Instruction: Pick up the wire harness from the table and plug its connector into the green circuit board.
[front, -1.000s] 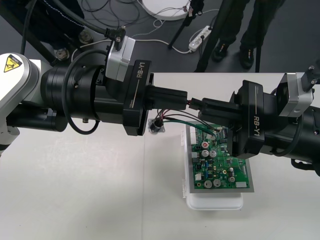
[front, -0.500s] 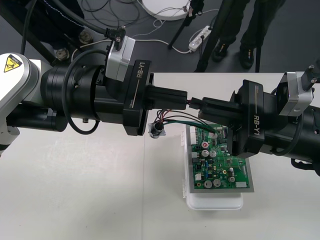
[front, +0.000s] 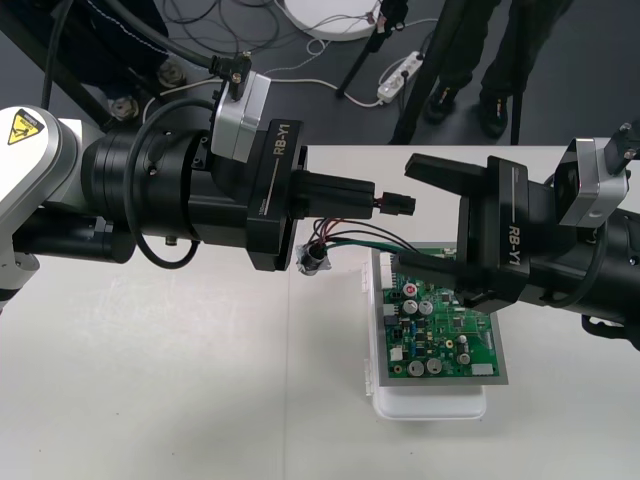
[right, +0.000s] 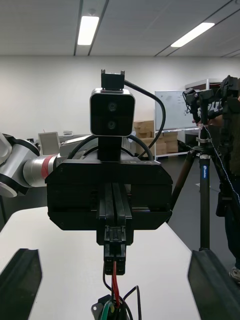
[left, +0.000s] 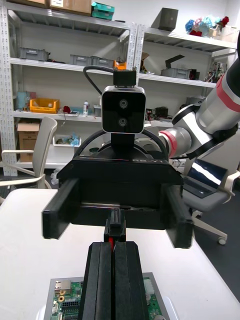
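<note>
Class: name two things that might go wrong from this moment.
1. The left gripper holds the plug only by its rear end; pushed into the green circuit board, it might tilt or slip.
2. The wires and socket dangle near the lower finger of the open right gripper and may snag there.

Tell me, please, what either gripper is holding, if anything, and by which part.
The left gripper holds the wire harness by its black plug; the right gripper is open and holds nothing.
</note>
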